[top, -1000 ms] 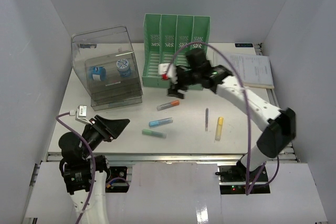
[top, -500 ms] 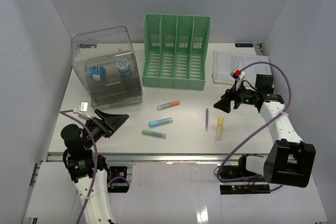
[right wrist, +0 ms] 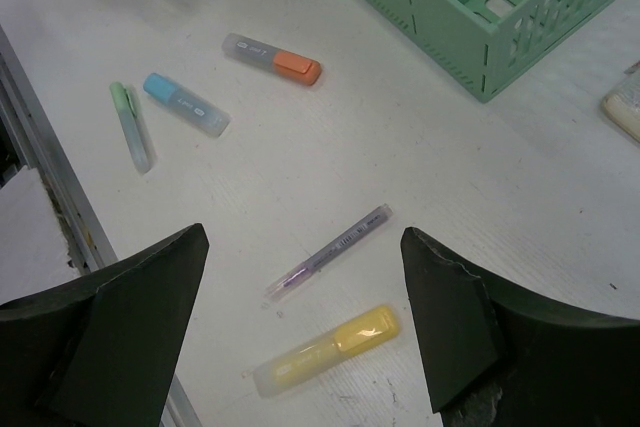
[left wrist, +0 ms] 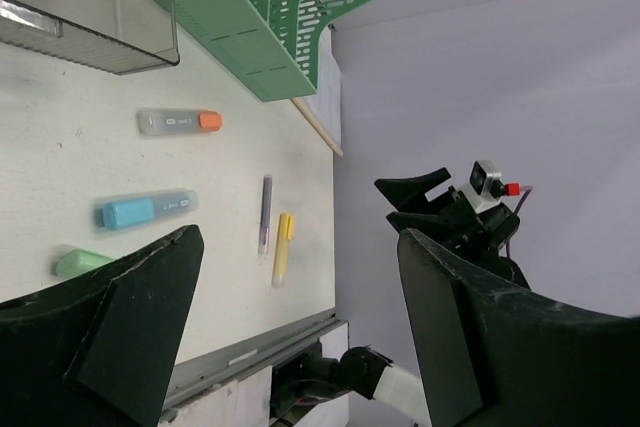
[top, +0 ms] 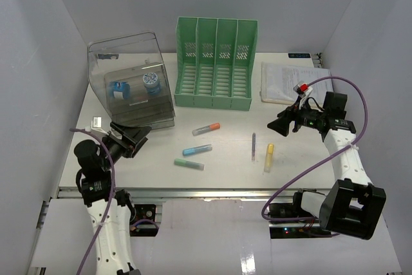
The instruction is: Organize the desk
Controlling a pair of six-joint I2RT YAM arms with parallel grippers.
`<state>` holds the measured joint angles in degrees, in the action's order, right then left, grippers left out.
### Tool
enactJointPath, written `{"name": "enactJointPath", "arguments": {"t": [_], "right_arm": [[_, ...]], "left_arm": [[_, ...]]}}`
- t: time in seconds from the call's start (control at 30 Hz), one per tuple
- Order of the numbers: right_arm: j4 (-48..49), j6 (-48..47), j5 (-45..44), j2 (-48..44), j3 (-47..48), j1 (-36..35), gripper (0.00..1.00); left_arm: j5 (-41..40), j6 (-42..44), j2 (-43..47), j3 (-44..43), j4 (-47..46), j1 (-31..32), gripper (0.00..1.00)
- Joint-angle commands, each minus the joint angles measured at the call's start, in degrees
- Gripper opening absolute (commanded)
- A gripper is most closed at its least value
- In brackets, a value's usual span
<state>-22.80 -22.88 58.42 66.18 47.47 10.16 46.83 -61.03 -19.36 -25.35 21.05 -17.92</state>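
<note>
The white desk [top: 232, 172] holds an orange highlighter [top: 206, 129], a blue highlighter [top: 197, 150], a green highlighter [top: 188, 164], a purple pen [top: 253, 146] and a yellow highlighter [top: 268, 157]. My right gripper [top: 282, 125] is open and empty, hovering right of the pen. In the right wrist view [right wrist: 305, 317] the pen [right wrist: 328, 251] and yellow highlighter [right wrist: 325, 349] lie between its jaws, below them. My left gripper [top: 132, 138] is open and empty near the desk's front left [left wrist: 300, 327], left of the green highlighter [left wrist: 80, 262].
A green slotted file rack [top: 215, 62] stands at the back centre. A clear plastic drawer box [top: 132, 82] with small items inside stands at the back left, close to my left gripper. A stack of papers [top: 290, 85] lies at the back right. A silver rail [top: 212, 192] runs along the near edge.
My right arm has swung away from the file rack to the right side of the desk and now sits above the pen. My left gripper has shifted back toward the drawer box.
</note>
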Motion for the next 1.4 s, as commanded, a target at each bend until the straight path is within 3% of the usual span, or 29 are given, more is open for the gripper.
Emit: {"name": "enactJointPath", "arguments": {"t": [0.0, 0.13, 0.23, 0.3, 0.37, 0.53, 0.6, 0.73, 0.87, 1.13, 1.37], "right_arm": [[1.4, 0.5, 2.3, -2.0, -0.5, 0.9, 0.85], [1.5, 0.4, 2.5, -2.0, -0.7, 1.5, 0.85], [1.4, 0.3, 2.3, -2.0, -0.6, 1.5, 0.85], [1.4, 0.1, 1.8, -2.1, -0.7, 1.8, 0.85], [1.4, -0.1, 0.9, -2.4, -0.8, 2.2, 0.85], [1.7, 1.5, -5.4, -2.3, -0.4, 4.1, 0.85], [1.7, 2.0, -6.6, -2.0, -0.2, 4.7, 0.85], [2.2, 3.2, -7.9, -1.9, -0.3, 6.2, 0.85], [2.2, 3.5, -8.1, -2.1, -0.4, 7.4, 0.86], [2.1, 3.9, -7.2, -1.9, -0.4, 8.7, 0.86], [2.2, 4.1, -5.9, -1.8, -0.5, 9.8, 0.86]], "left_arm": [[-3.4, 0.3, -5.5, 0.7, -7.9, 3.5, 0.90], [-12.4, 2.5, -10.3, -0.8, -10.7, 16.5, 0.90], [-24.0, 2.6, -18.4, -1.3, -14.7, 37.2, 0.90], [-35.9, 3.0, -22.8, -3.2, -15.9, 51.7, 0.91], [-46.5, 3.2, -30.0, -6.4, -17.1, 62.3, 0.91], [-61.9, 1.5, -49.7, -18.3, -17.3, 76.8, 0.91], [-63.7, 1.6, -57.6, -24.2, -16.1, 79.0, 0.90], [-67.6, 1.2, -76.4, -39.5, -5.8, 81.4, 0.84], [-68.8, 0.5, -89.2, -56.1, 4.2, 81.8, 0.77], [-67.8, 5.3, -102.2, -72.8, 11.1, 81.8, 0.74], [-66.9, 8.6, -109.8, -80.0, 15.5, 81.8, 0.60]]}}
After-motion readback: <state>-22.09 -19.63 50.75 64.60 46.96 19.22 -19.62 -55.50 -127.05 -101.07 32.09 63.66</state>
